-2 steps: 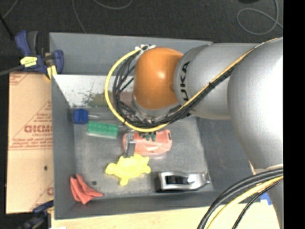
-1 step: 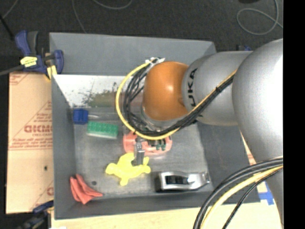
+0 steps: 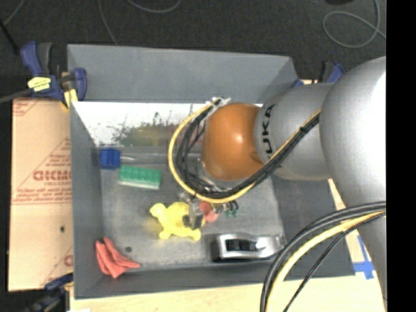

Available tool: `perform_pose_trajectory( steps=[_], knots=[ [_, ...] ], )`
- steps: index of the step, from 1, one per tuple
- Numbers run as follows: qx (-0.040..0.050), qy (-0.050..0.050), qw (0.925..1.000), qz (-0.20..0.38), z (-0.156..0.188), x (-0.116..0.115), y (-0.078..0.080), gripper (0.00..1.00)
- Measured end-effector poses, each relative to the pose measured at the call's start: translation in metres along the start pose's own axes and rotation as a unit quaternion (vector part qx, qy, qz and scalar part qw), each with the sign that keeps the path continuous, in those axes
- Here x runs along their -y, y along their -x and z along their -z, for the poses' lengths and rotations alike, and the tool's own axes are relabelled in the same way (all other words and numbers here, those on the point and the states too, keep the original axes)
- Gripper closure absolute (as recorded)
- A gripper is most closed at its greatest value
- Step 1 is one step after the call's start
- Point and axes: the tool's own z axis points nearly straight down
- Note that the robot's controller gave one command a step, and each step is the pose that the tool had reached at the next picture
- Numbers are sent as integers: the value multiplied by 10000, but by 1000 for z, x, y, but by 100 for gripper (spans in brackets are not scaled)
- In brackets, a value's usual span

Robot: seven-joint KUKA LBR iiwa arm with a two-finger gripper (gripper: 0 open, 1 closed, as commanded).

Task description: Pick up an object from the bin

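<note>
Several small things lie loose on the floor of the grey metal bin (image 3: 175, 77), and the hand (image 3: 194, 218) is down among them, below the arm's orange cover (image 3: 227, 142) and its looped cables. The hand's tip is at the right-hand edge of a yellow toy figure (image 3: 168, 220) with stubby limbs, which spreads away from the hand toward the view's left. I cannot tell whether they touch. I also cannot tell whether the hand is wide or narrow, or whether anything is caught in it, since its tip is dark and partly hidden by the wrist above.

Just beside the hand on the other side, toward the arm, sits a small red piece (image 3: 209, 213). Near the hand, toward the bin's front wall, lies a silver and black object (image 3: 242, 246), flat on its side.

Farther from the hand, beyond the yellow toy, a green studded block (image 3: 140, 177) lies toward the back wall. A blue cap (image 3: 109, 158) on a clear tube lies past it again. Well apart from the hand, in the front left corner, lies a pink-red rubbery thing (image 3: 112, 259).
</note>
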Motion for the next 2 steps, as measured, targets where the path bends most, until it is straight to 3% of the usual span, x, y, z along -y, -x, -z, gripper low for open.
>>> perform_pose_trajectory(
  steps=[1,2],
  knots=[
    [0,1,10000,-4,0,0,0,100],
    [12,1,10000,65,103,13,-6,100]
  ],
)
